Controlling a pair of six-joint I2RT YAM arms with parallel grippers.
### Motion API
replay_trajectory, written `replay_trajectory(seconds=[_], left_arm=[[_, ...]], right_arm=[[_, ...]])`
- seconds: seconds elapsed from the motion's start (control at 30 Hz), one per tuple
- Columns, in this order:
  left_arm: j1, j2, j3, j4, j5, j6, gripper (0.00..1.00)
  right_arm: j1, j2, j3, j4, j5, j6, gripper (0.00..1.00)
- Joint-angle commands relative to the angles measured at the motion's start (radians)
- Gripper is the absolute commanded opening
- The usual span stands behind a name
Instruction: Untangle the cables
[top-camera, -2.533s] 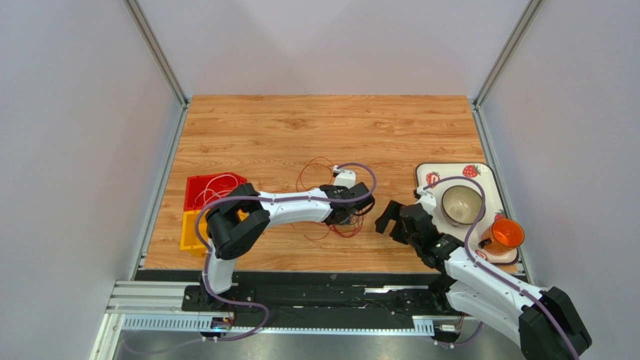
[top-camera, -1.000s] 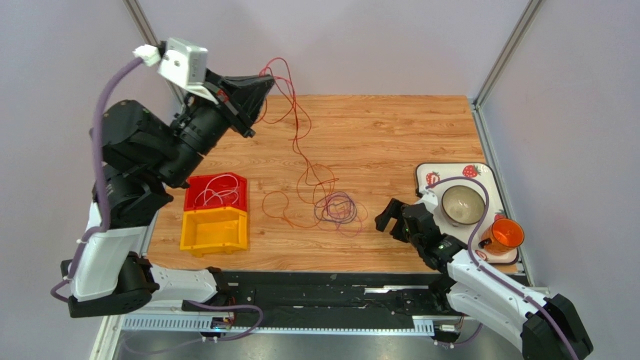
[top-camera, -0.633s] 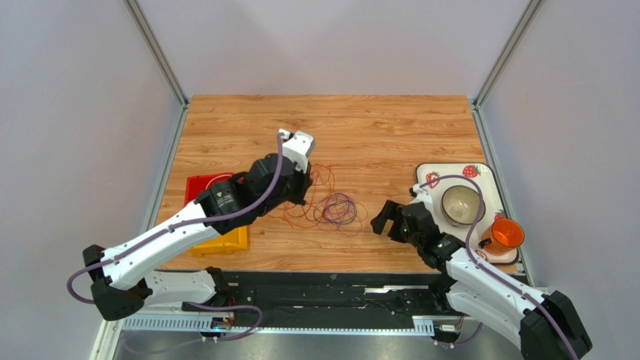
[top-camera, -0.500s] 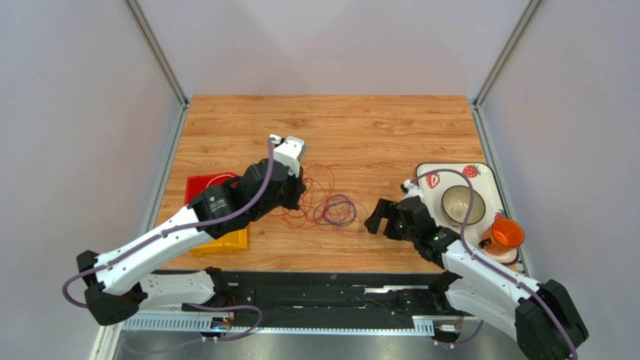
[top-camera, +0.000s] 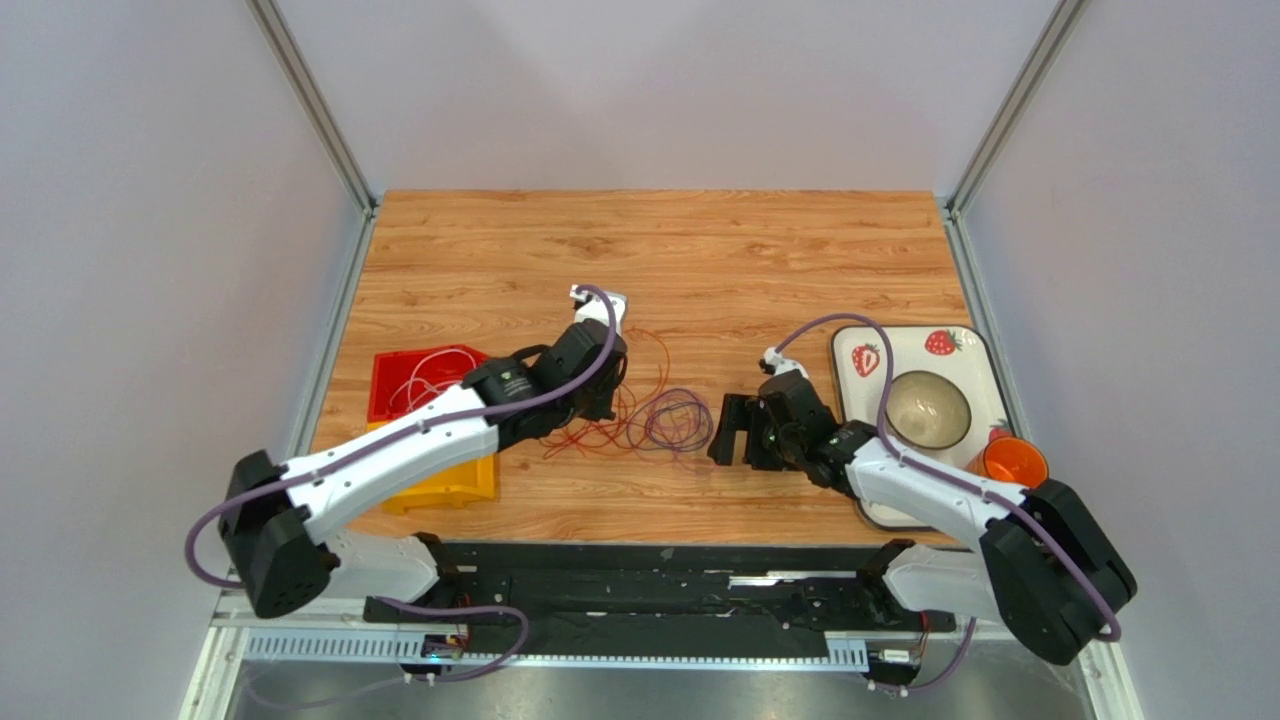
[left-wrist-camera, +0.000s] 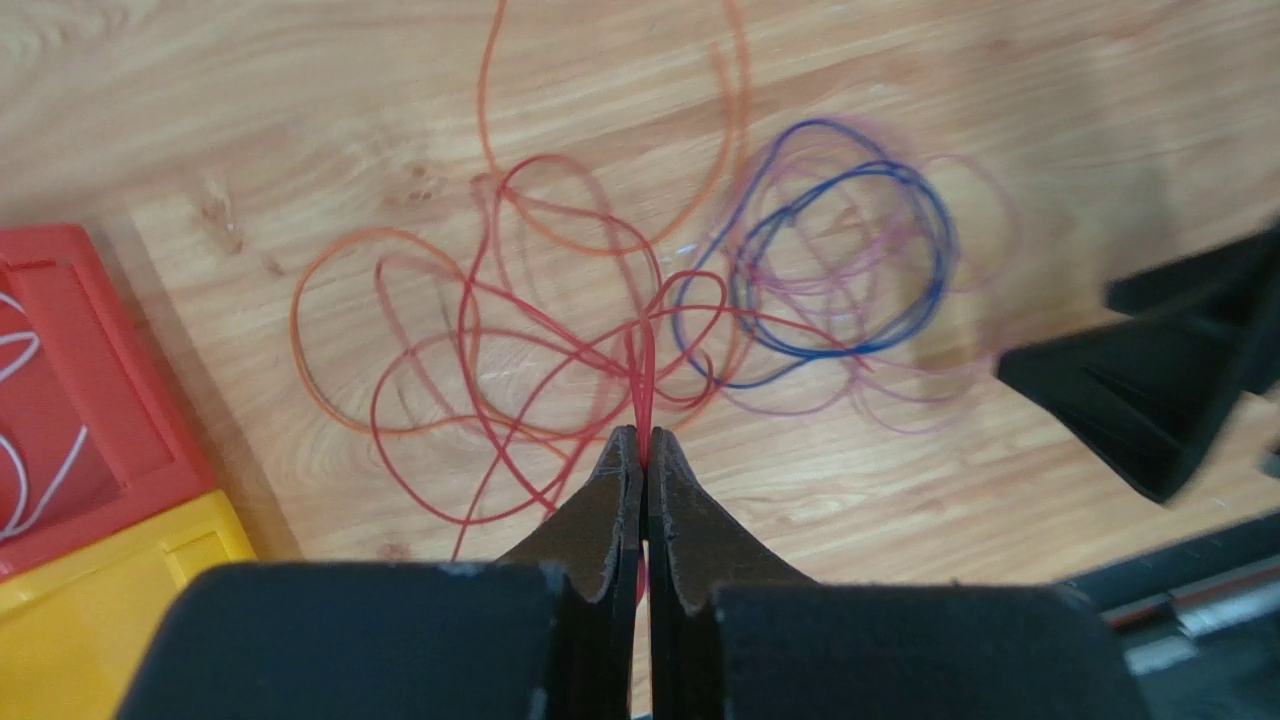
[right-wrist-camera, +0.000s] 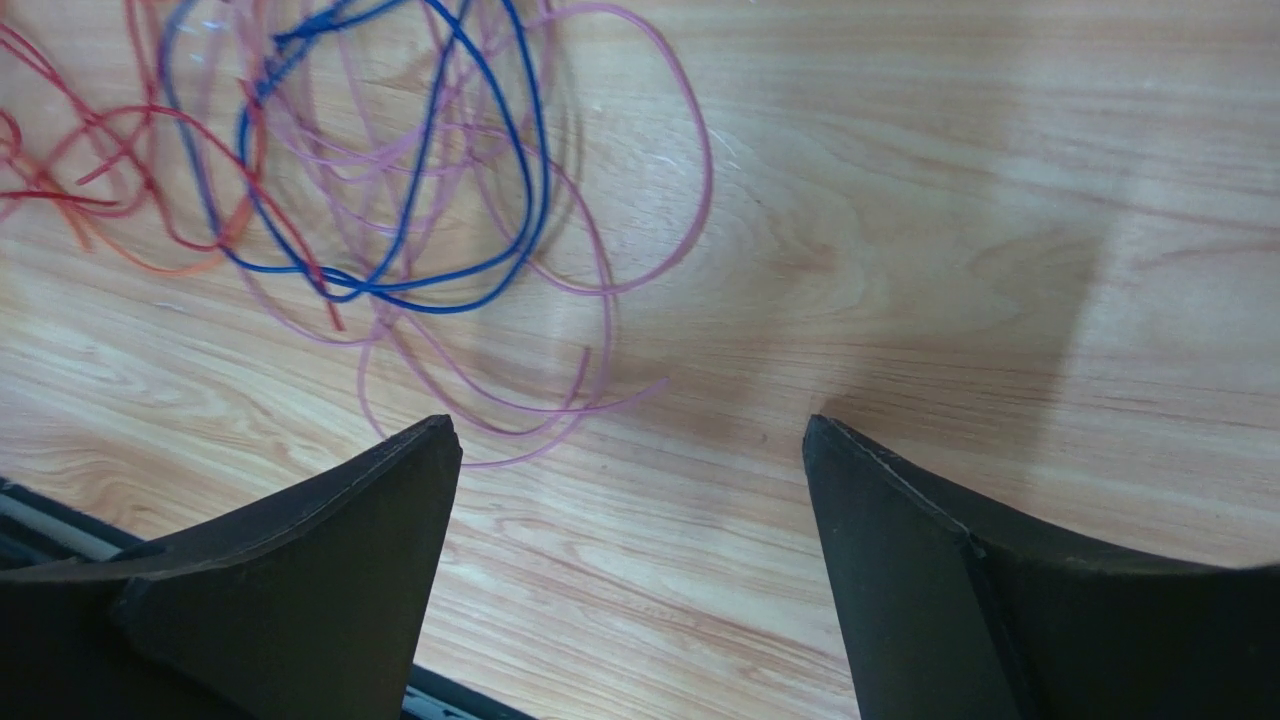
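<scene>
1. Cables (top-camera: 661, 423) are spread in loose loops on the table (top-camera: 676, 255), just below the centre of the overhead frame, between the two grippers. Red and orange loops (left-wrist-camera: 451, 360) are seen on the left side, blue and pale purple ones (right-wrist-camera: 436, 195) on the right.
2. A yellow bin (top-camera: 458, 483) is seen at lower left, partly covered by the left arm. An orange cup (top-camera: 1014, 462) is seen at lower right.
3. The right gripper (top-camera: 733, 435) (right-wrist-camera: 631, 435) is held wide open just right of the cables. Nothing is held between its fingers, and only bare wood is seen there.
4. The left gripper (top-camera: 601, 402) (left-wrist-camera: 645, 438) is pressed shut on a red strand at the left side of the cables.
5. A red bin (top-camera: 398, 375) is set touching the far side of the yellow bin, and white loops (top-camera: 428, 378) are held inside it.
6. A tray (top-camera: 962, 353) is placed at the right, with a bowl (top-camera: 924, 408) on it.
</scene>
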Motion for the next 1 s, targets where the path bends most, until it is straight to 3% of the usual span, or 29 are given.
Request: replay_trajectory(seconds=[0.0, 0.23, 0.27, 0.3, 0.4, 0.47, 0.73, 0.97], left_arm=[[0.076, 0.091, 0.012, 0.024, 0.042, -0.062, 0.0], [0.095, 0.199, 0.022, 0.041, 0.099, -0.066, 0.0], [0.095, 0.205, 0.027, 0.033, 0.1, -0.071, 0.07], [0.095, 0.209, 0.03, 0.023, 0.102, -0.075, 0.26], [0.095, 0.186, 0.042, -0.006, 0.094, -0.062, 0.64], [0.095, 0.166, 0.07, -0.028, 0.067, -0.046, 0.82], [0.099, 0.177, 0.165, -0.154, -0.058, -0.065, 0.93], [0.15, 0.309, 0.104, -0.004, 0.068, -0.115, 0.96]], right_arm=[[0.003, 0.057, 0.041, 0.0, 0.021, -0.033, 0.89], [0.003, 0.108, 0.055, 0.011, 0.012, -0.042, 0.89], [0.002, 0.113, 0.059, 0.014, 0.012, -0.043, 0.89], [0.003, 0.122, 0.061, 0.014, 0.012, -0.045, 0.89], [0.003, 0.136, 0.065, 0.015, 0.012, -0.046, 0.89], [0.003, 0.139, 0.065, 0.018, 0.012, -0.048, 0.89], [0.003, 0.156, 0.071, 0.023, -0.019, -0.052, 0.88], [0.003, 0.151, 0.068, 0.023, -0.017, -0.052, 0.88]])
